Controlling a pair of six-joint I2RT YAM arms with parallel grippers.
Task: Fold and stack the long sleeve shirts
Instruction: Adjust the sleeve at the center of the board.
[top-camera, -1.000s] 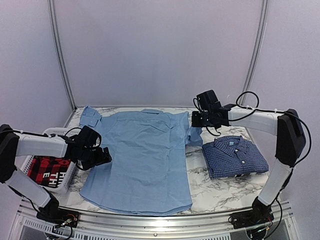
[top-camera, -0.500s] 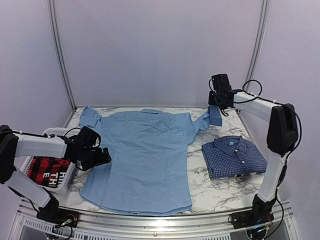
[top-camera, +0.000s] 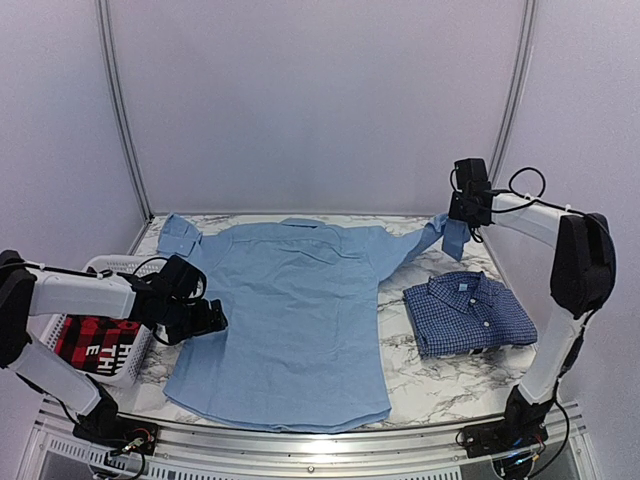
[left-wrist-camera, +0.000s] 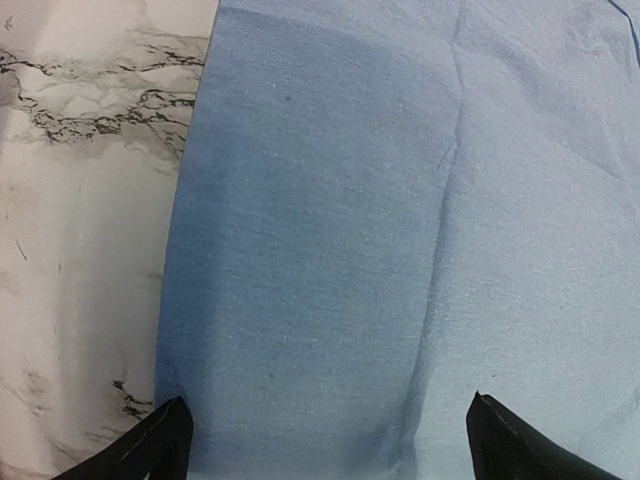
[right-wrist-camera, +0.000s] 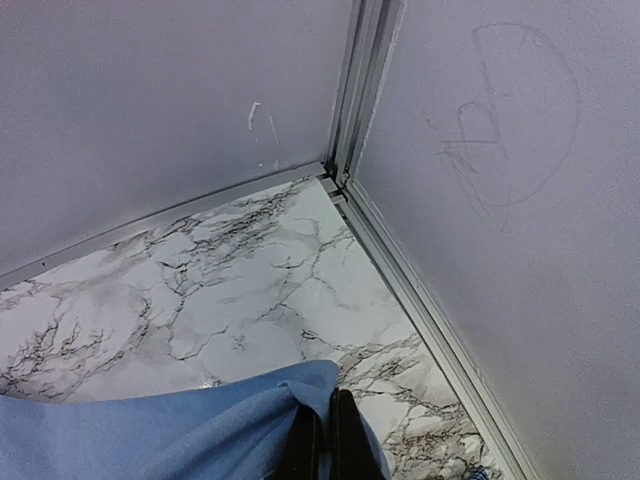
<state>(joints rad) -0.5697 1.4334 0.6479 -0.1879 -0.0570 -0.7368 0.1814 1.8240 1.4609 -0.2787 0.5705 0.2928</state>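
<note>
The light blue long sleeve shirt (top-camera: 290, 310) lies spread flat across the middle of the marble table, collar at the far side. Its right sleeve (top-camera: 415, 240) is stretched out to the far right and lifted, with my right gripper (top-camera: 462, 220) shut on the cuff (right-wrist-camera: 180, 435); the fingers (right-wrist-camera: 340, 440) are pressed together on the cloth. My left gripper (top-camera: 205, 318) hovers open over the shirt's left side edge (left-wrist-camera: 400, 200), with cloth under its spread fingertips (left-wrist-camera: 165, 440). The dark blue checked shirt (top-camera: 468, 312) sits folded at the right.
A white basket (top-camera: 110, 265) stands at the left table edge, holding a red-and-black garment (top-camera: 90, 340). Walls and a corner post (right-wrist-camera: 360, 90) close the far right of the table (right-wrist-camera: 250, 290). The light blue shirt's left sleeve (top-camera: 178, 235) lies at the far left.
My right gripper has carried the sleeve cuff outward to the right and toward the back corner, drawing the sleeve straight. The shirt body shifted slightly. The left arm has barely moved.
</note>
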